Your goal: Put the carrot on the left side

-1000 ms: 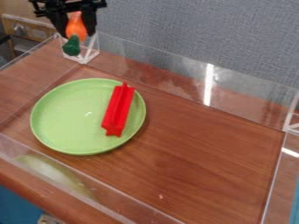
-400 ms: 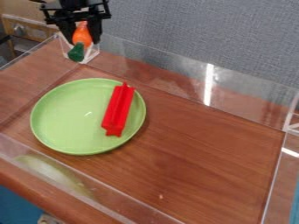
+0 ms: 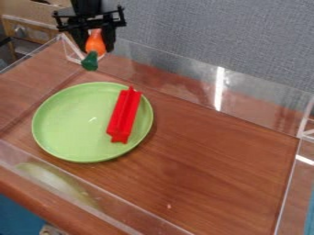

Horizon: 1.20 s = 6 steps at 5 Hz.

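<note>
Bench (image 3: 208, 174): brown wood-grain top, glossy, filling most of the view. It is the largest item.

Clear barrier (image 3: 263, 87): transparent low walls standing along the bench edges, catching pale reflections at the far side and at the right.

Backdrop (image 3: 233, 32): grey-blue textured panel behind the far wall.

Plate (image 3: 68, 124): round, light green, lying flat on the left half of the bench, nearer the front than the claw.

Red block (image 3: 124, 114): long and ridged, resting on the right part of the plate. It lies slantwise, its far end reaching the plate's rim.

Claw (image 3: 92, 39): black, at the top left of the view, pointing steeply down above the far left corner of the bench. Its two fingers are drawn close and pinch the carrot between them.

Carrot (image 3: 92, 44): small, orange, tapered, with a dark green stem end pointing down. It hangs in the claw near the far left wall, beyond the plate and well apart from the red block. Whether the green end touches the bench cannot be told.
</note>
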Each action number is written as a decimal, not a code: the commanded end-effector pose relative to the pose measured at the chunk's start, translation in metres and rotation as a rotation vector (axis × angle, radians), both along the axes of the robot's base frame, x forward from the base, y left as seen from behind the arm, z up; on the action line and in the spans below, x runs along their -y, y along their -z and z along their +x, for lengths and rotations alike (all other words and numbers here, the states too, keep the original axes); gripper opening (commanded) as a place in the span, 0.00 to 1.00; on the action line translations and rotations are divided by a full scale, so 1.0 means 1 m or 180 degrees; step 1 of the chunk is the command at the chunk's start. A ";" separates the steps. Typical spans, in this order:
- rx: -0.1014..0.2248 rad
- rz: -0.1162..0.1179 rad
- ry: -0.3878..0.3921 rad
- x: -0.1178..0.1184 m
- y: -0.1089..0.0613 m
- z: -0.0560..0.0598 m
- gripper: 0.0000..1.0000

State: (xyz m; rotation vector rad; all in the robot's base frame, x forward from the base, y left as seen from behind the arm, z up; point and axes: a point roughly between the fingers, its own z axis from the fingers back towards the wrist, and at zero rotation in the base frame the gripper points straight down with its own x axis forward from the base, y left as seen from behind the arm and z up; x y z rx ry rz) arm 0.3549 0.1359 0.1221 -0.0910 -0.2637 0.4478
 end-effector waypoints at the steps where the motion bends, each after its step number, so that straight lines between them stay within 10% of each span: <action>1: 0.0261 0.0129 0.0035 -0.002 -0.039 0.007 0.00; 6: 0.0198 0.0219 -0.0048 -0.031 -0.052 -0.002 0.00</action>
